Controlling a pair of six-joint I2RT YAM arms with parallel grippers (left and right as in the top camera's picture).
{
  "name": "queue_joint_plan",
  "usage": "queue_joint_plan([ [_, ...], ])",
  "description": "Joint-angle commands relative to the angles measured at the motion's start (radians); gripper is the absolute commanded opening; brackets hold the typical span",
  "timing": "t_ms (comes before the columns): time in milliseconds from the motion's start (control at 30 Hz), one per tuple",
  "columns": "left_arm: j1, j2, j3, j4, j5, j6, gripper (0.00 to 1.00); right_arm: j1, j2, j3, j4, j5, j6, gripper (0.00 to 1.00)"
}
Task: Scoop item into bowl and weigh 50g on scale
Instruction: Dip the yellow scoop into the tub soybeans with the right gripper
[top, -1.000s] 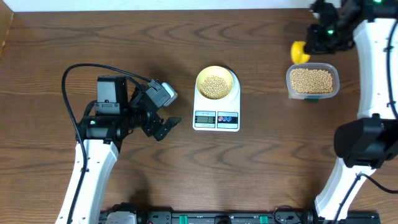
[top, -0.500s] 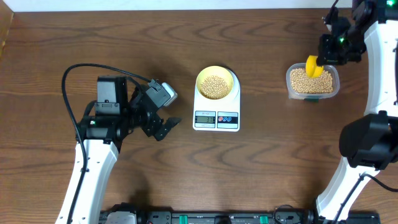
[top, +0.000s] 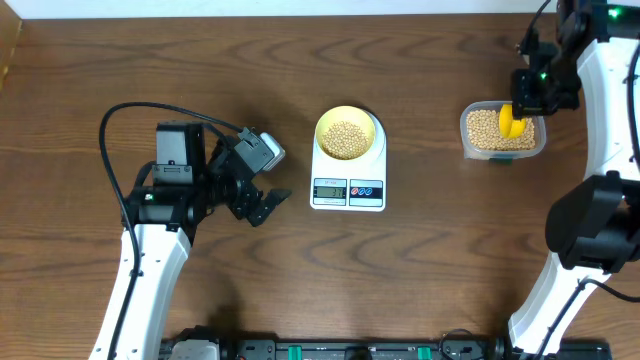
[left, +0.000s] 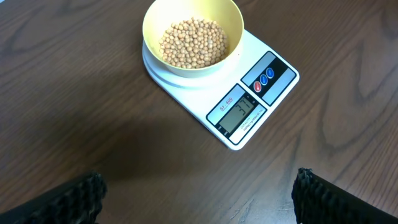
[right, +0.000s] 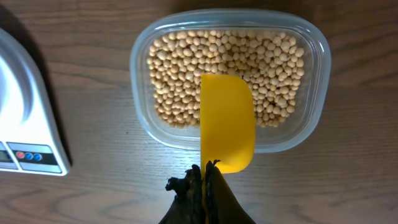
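Observation:
A pale yellow bowl (top: 348, 134) (left: 192, 35) holding tan beans (left: 191, 42) stands on the white scale (top: 348, 190) (left: 252, 106) at the table's middle. At the far right, a clear container (top: 502, 131) (right: 228, 73) is full of beans (right: 180, 74). My right gripper (top: 527, 92) (right: 206, 171) is shut on the handle of a yellow scoop (top: 511, 122) (right: 227, 121), which hangs over the container. My left gripper (top: 262, 208) (left: 199, 199) stands open over bare table, left of the scale, with nothing between its fingers.
A black cable (top: 130, 110) loops over the table behind the left arm. The table's far edge runs along the top of the overhead view. Bare wood lies between the scale and the container.
My right gripper has carried the yellow scoop from beyond the container's far left corner to over the beans in it. The left arm has not moved.

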Motion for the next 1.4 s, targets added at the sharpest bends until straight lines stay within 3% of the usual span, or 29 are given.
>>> queue_joint_plan([
  [0, -0.002, 0.003, 0.017, -0.001, 0.006, -0.013, 0.97, 0.000, -0.026, -0.026, 0.013, 0.018, -0.014, 0.01],
  [1367, -0.002, 0.002, 0.017, -0.001, 0.006, -0.013, 0.98, -0.002, 0.000, -0.206, 0.213, -0.125, 0.001, 0.01],
])
